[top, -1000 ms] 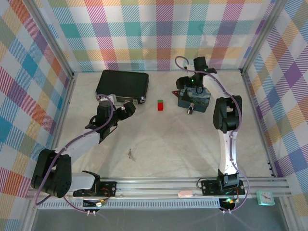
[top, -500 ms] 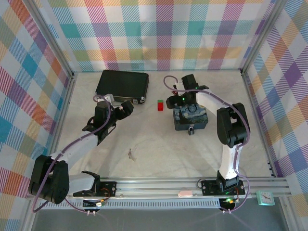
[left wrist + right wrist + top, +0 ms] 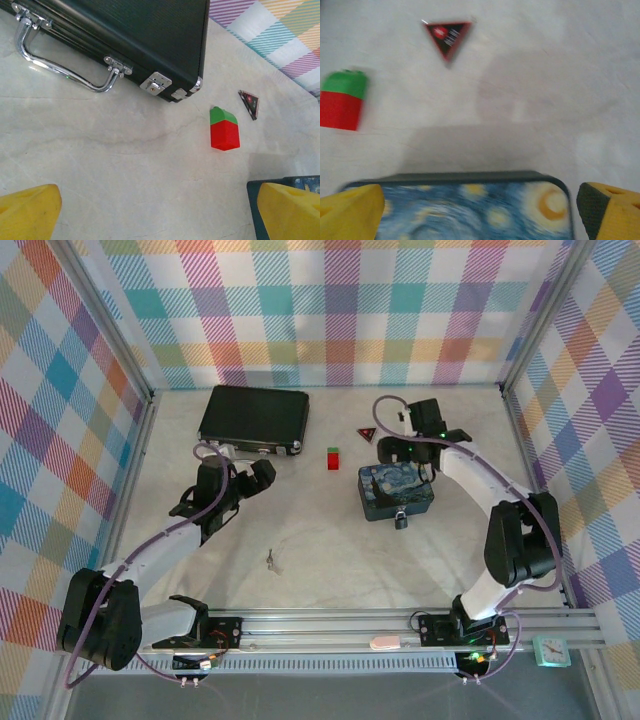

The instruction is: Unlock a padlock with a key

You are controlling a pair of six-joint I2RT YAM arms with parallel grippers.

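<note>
The padlock (image 3: 400, 521) is a tiny silvery-dark lock hanging at the near side of the blue-and-yellow painted tin (image 3: 395, 492). The key (image 3: 272, 560) lies on the bare table to the near left, on a faint wire loop. My right gripper (image 3: 393, 453) hovers at the tin's far edge. In its wrist view it (image 3: 480, 215) is open, yellow fingers (image 3: 350, 212) either side of the tin's lid (image 3: 470, 210). My left gripper (image 3: 262, 473) is open over bare table near the briefcase, holding nothing (image 3: 155, 220), well away from the key.
A black briefcase (image 3: 254, 417) lies at the back left, its handle (image 3: 65, 70) facing me. A red-and-green block (image 3: 333, 458) and a small dark triangle (image 3: 366, 436) sit between briefcase and tin. Plaid walls close in three sides.
The tin and its padlock have slid toward the near edge. My right arm's elbow has swung out to the right, with its gripper back at the tin's far edge. The left gripper shifted slightly.
</note>
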